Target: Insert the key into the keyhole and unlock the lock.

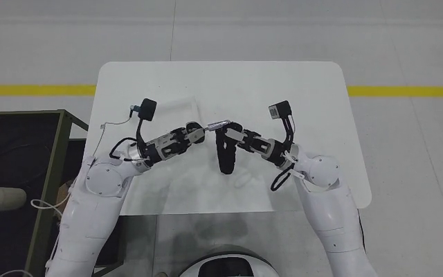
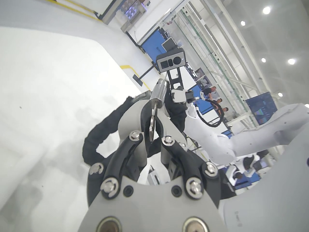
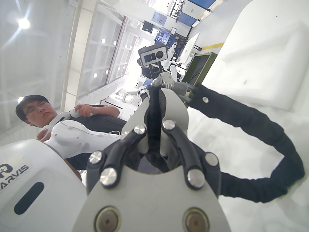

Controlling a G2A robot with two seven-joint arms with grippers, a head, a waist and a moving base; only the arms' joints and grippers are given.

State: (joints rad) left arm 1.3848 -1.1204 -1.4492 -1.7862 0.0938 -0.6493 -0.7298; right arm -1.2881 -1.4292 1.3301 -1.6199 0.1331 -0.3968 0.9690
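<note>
Holding the cable lock clear of the white table, we use both arms so that neither piece can slip away. Our right gripper is clenched on the black cable just behind its head. That steadies the silver lock cylinder and presents its keyhole end to the other arm, while the rest of the cable droops in a loose loop toward the table. Our left gripper is pinched tight on the bow of the key, blade pointing away from the wrist, so that a roll of the wrist could turn it. In the left wrist view the blade runs straight from between our fingertips to the end face of the cylinder, with key and cylinder nearly in one line. We judge the key to be at least partly in the keyhole, though we cannot tell how deep it sits. From above, the two grippers meet near the middle of the table, the cylinder bridging the short gap between them. The unlocking turn seems to be what is left, and we see no sign that the lock is open.
</note>
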